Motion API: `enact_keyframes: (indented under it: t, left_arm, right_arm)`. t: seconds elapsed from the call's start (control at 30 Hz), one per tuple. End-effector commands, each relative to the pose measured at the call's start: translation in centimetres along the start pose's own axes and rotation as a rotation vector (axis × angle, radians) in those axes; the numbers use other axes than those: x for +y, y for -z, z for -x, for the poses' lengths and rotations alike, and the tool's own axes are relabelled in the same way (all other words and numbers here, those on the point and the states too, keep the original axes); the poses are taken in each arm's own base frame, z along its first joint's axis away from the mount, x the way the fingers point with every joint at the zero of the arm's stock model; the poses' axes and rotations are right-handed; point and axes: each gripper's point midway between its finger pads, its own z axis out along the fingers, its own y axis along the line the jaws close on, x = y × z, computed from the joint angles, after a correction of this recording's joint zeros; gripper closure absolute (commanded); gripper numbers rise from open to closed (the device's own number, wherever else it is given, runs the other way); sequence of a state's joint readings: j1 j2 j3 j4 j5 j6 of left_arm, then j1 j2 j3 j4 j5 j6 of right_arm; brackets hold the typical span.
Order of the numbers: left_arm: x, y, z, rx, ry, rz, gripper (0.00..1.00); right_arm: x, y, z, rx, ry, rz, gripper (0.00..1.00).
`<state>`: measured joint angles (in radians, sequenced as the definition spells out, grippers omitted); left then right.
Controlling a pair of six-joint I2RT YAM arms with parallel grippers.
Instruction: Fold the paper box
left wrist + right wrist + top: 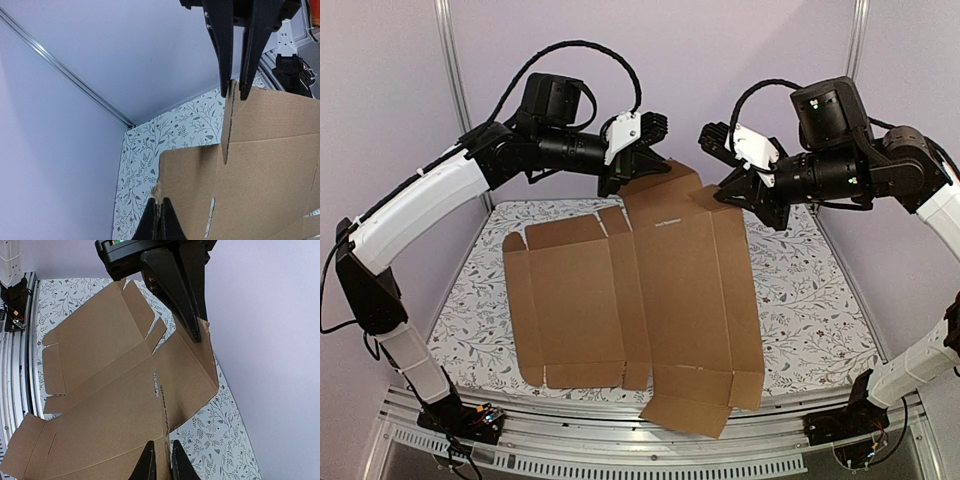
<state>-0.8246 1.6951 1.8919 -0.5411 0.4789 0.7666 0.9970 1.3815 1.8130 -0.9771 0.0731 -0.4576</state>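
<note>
The left gripper is clamped tight on cardboard and the right gripper (750, 203) is starting to open, both at the far flap (665, 183) of the plain brown corrugated-cardboard paper box (680, 290). It is a big die-cut sheet held up across the middle of the top view above the floral-print table cover (800, 310).

I judge the fold barely begun. Nearly the whole sheet is flat, and much of it, hanging from that far flap near the upper centre, is raised off the cover. The near flap (692, 410) at the lower centre juts past the table edge. Every wall, side flap and small tab (613, 220) is yet to be stood up and tucked in.

From above I get the whole layout, but the gripper bodies hide the fingertips. My left wrist view fills that in. Its own fingers (150, 222), at the bottom edge, meet on a crumpled corner, while the right gripper's pair at the top right straddles the flap's cut edge. My right wrist view shows the short slits (158, 385) along a centre crease and the flap bending upward at the right.
</note>
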Motion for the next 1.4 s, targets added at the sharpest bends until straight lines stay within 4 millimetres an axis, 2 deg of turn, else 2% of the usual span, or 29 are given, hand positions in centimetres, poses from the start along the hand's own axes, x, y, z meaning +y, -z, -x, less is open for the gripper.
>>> enact_keyframes:
  t: [0.0,0.03,0.17,0.23,0.33,0.4,0.5,0.67,0.9,1.03,1.17,1.37]
  left_arm:
    - [0.6,0.6,0.4,0.017,-0.022,0.039,1.00]
    - [0.8,0.7,0.4,0.020,-0.025,0.053,1.00]
    - [1.6,1.5,0.1,0.038,-0.025,0.129,1.00]
    - [1.7,1.9,-0.2,0.040,-0.017,0.154,1.00]
    - [1.4,2.5,-1.0,0.034,-0.001,0.189,1.00]
    - [1.5,3.1,-1.3,0.019,0.019,0.215,1.00]
    - [1.9,4.3,-1.3,-0.010,0.053,0.260,1.00]
    - [2.8,6.0,-1.4,-0.054,0.135,0.335,1.00]
    - [2.9,6.5,-3.0,-0.037,0.218,0.380,1.00]
    - [2.9,6.7,-3.6,-0.024,0.231,0.395,1.00]
    - [2.9,6.8,-4.3,0.005,0.234,0.408,1.00]
    - [2.8,7.3,-4.9,0.011,0.235,0.422,1.00]
  right_arm:
    - [-1.0,0.5,0.5,-0.002,-0.020,-0.056,0.83]
    - [-1.1,0.7,0.4,-0.001,-0.028,-0.066,0.75]
    - [-1.9,1.3,-0.6,0.023,-0.067,-0.121,0.57]
    - [-2.2,1.7,-1.3,0.036,-0.092,-0.152,0.45]
    - [-2.5,2.5,-2.7,0.045,-0.141,-0.200,0.34]
    - [-2.2,2.9,-3.6,0.049,-0.169,-0.209,0.30]
    - [-1.6,2.9,-4.9,0.052,-0.224,-0.203,0.28]
    - [-0.3,1.0,-6.4,0.030,-0.364,-0.132,0.27]
    - [2.3,-1.9,-6.0,-0.048,-0.493,0.033,0.27]
    - [2.0,-2.7,-6.0,-0.065,-0.571,0.057,0.28]
    - [1.3,-2.4,-6.0,-0.084,-0.604,0.023,0.31]
    - [-1.2,0.0,-5.6,-0.114,-0.638,-0.105,0.35]
